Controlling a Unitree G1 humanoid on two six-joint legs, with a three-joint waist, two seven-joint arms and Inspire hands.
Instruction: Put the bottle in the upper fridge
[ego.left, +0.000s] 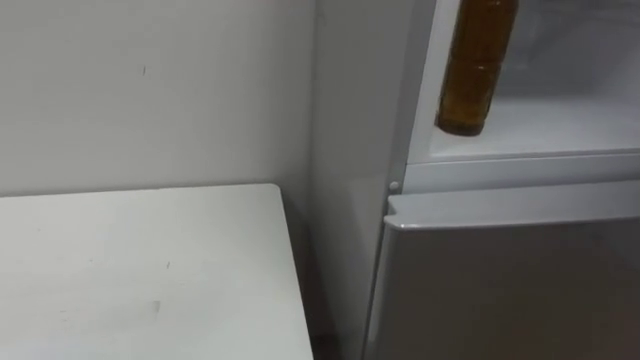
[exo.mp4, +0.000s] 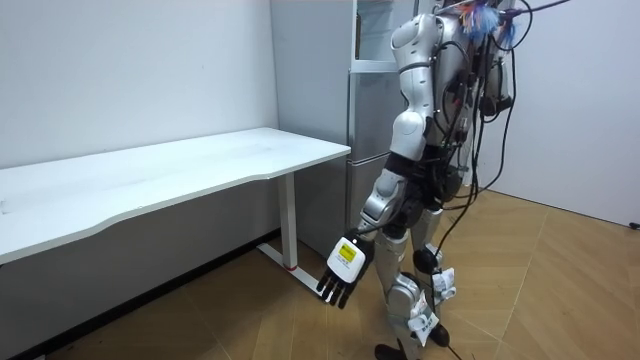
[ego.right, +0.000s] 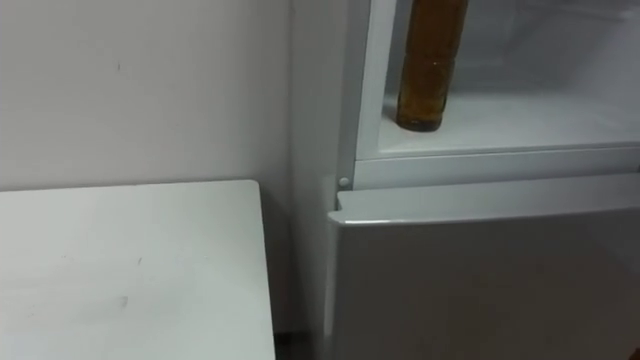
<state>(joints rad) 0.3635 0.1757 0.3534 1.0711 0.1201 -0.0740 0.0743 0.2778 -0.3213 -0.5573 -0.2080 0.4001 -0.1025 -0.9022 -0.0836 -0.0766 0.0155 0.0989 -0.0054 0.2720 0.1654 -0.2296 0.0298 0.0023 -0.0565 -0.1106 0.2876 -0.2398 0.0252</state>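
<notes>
- At one o'clock, the amber bottle (ego.left: 476, 70) is seen inside the upper fridge (ego.left: 570, 122), base near the shelf.
- It is judged rigid, smooth and slippery; a mid-body grasp is advised.
- The left hand (exo.mp4: 343, 272) is hung low, fingers straight, empty.

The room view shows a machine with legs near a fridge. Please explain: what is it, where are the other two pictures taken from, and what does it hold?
It is a humanoid robot with two arms and person-like hands, standing at a fridge beside a white table. A camera in the room took that view. The other two pictures come from the two eyes of its head camera. They show an amber bottle in the fridge's open upper compartment. Its top is cut off by the picture's edge, so I cannot tell whether anything holds it. The left hand hangs open, holding nothing.
</notes>
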